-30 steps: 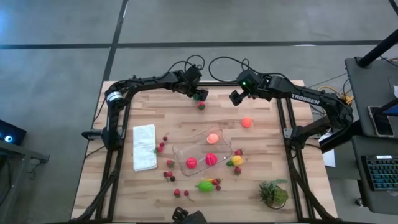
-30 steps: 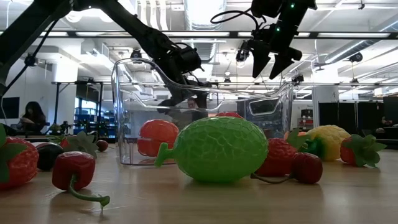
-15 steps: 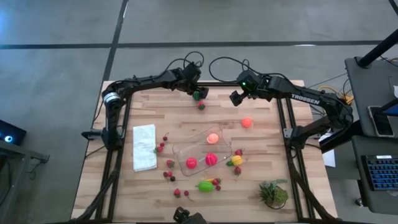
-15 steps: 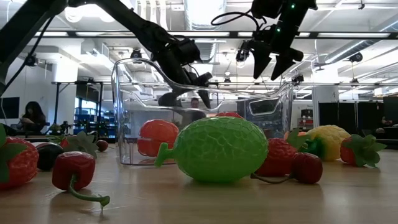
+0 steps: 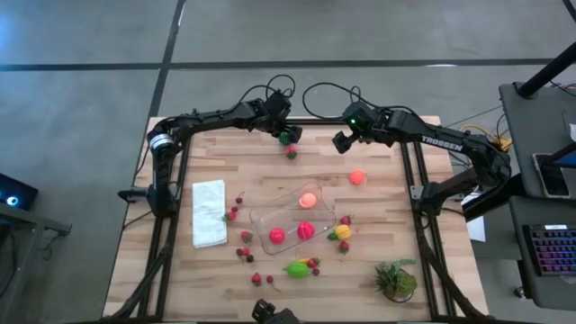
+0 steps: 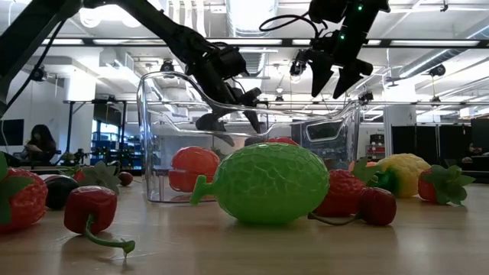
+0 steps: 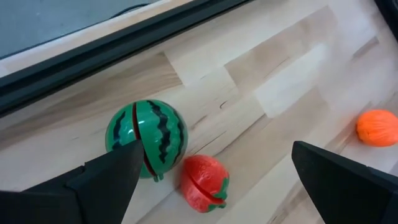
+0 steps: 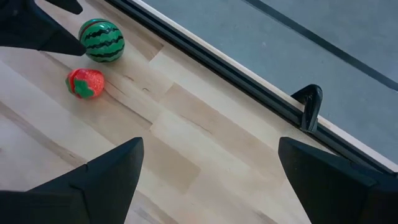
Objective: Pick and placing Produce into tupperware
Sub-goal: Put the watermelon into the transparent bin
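Wooden tabletop (image 5: 378,189), both arms at its far edge. Left gripper (image 5: 286,133) fingers spread wide, holding nothing; striped melon (image 7: 147,138) sits just ahead of its tips, a red strawberry (image 7: 204,182) just beside the melon. Right gripper (image 5: 340,142) also wide, empty, raised off the table; orange fruit (image 5: 358,177) lies near it, toward the table middle. Tupperware (image 5: 292,220) is well apart from both grippers, three red/orange pieces inside, remaining produce scattered around it.
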You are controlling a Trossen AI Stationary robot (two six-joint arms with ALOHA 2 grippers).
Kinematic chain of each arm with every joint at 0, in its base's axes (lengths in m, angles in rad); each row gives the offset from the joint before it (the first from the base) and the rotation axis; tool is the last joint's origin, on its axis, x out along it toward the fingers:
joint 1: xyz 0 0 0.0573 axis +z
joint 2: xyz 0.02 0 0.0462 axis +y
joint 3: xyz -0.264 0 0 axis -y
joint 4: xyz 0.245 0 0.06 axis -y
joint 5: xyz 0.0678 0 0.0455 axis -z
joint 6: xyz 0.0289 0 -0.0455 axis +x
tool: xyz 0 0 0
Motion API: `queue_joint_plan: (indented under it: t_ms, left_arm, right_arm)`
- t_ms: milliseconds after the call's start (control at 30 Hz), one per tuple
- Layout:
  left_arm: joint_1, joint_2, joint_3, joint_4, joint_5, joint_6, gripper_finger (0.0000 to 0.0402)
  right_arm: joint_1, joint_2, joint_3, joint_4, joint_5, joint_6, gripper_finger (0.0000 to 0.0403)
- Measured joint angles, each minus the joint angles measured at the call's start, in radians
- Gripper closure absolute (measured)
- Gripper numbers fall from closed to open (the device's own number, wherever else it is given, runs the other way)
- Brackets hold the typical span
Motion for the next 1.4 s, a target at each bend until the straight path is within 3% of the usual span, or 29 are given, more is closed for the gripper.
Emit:
queue_joint_plan:
  t_ms: [500,733,1400]
  left_arm:
    - [0.001,0.000,0.000,-0.008,-0.003,-0.037,0.0006]
    - [0.017,0.004,-0.001,-0.056,-0.064,-0.115,0.0006]
    - [0.051,0.141,0.027,-0.012,0.028,-0.193,0.0006]
  right_arm:
    - [0.000,0.000,0.000,0.000,0.000,-0.004,0.0038]
    - [0.000,0.000,0.000,0.000,0.000,-0.027,0.0038]
    - [0.000,0.000,-0.019,0.000,0.000,-0.031,0.0038]
